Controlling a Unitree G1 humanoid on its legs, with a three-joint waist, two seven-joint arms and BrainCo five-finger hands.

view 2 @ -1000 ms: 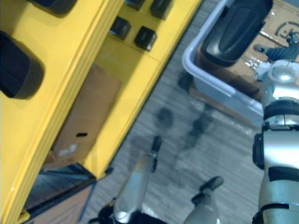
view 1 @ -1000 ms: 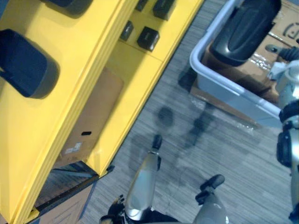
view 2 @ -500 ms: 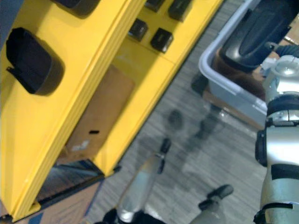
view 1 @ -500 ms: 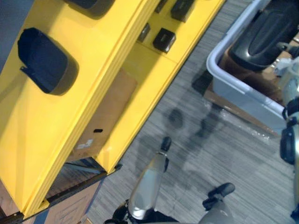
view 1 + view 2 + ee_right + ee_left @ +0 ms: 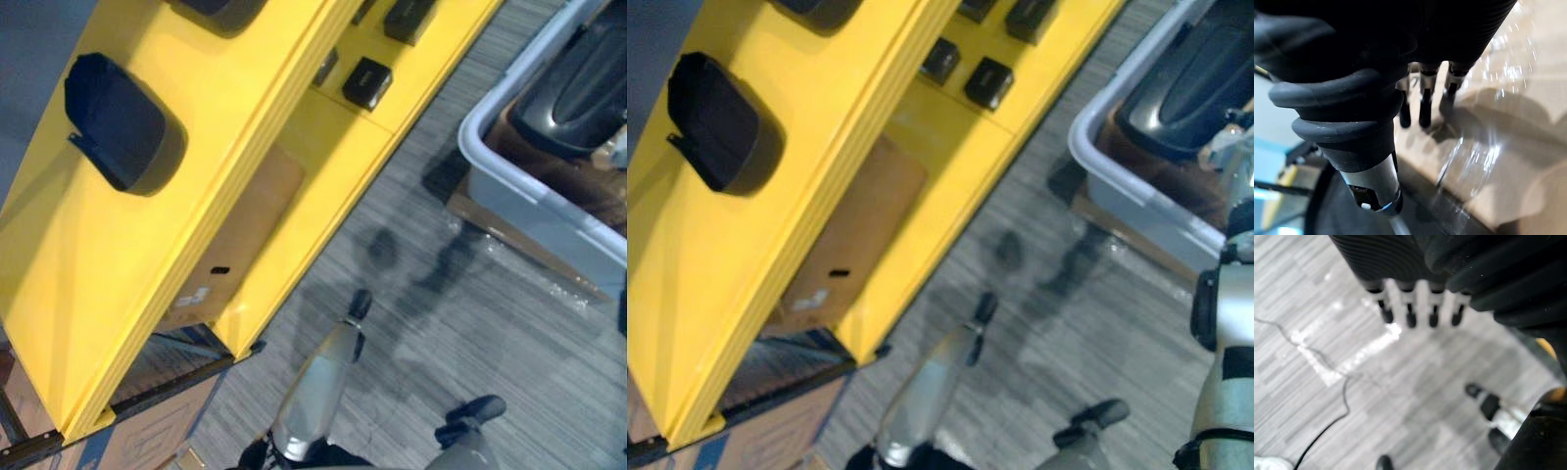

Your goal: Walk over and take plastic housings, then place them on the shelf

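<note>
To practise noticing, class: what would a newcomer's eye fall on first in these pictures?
The bright yellow shelf running diagonally across the left, with a dark plastic housing lying on its top level. Then the pale grey bin on the floor at upper right, holding a large black housing.

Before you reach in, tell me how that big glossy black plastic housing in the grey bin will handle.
The glossy black plastic housing looks like a rigid moulded shell: probably stiff, light for its size. Its smooth, shiny, rounded top may slip under fingers. It spans much of the grey bin, so a one-handed lift may tilt.
</note>
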